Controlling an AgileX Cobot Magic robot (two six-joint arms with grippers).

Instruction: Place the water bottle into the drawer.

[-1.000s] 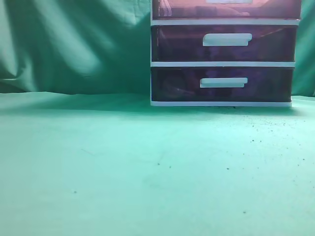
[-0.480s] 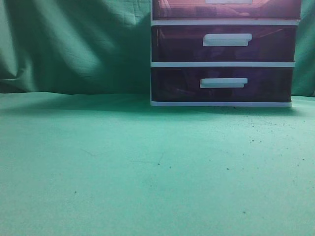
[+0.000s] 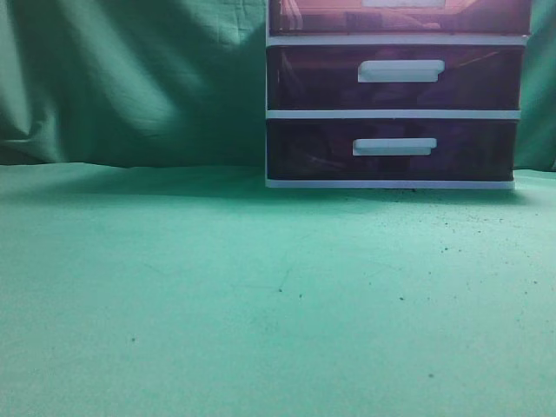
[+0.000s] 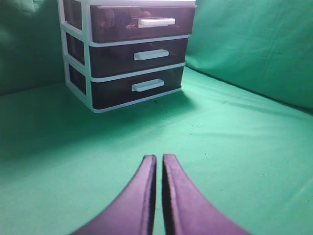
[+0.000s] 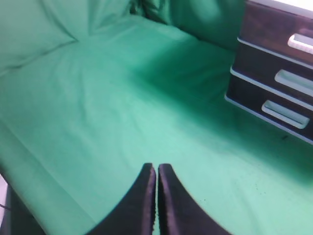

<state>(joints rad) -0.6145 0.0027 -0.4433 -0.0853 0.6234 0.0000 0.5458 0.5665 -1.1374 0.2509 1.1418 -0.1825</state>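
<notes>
The drawer point(image 3: 321, 17), the top one of a white-framed unit, is reddish-pink and closed; only its lower part shows at the top edge of the exterior view. It also shows in the left wrist view point(image 4: 117, 22) with its white handle, and in the right wrist view point(image 5: 274, 27). No water bottle is in view. My left gripper point(image 4: 159, 157) is shut and empty, low over the green cloth, well short of the unit. My right gripper point(image 5: 156, 167) is shut and empty over the cloth, to the left of the unit. Neither gripper shows in the exterior view.
Two darker purple drawers point(image 3: 313, 78) point(image 3: 304, 149) with white handles sit below the top one. Green cloth point(image 3: 261, 287) covers the table and hangs as a backdrop point(image 3: 130, 78). The table's edge point(image 5: 29, 196) shows at the lower left of the right wrist view.
The scene has grown slightly darker; nothing has visibly moved.
</notes>
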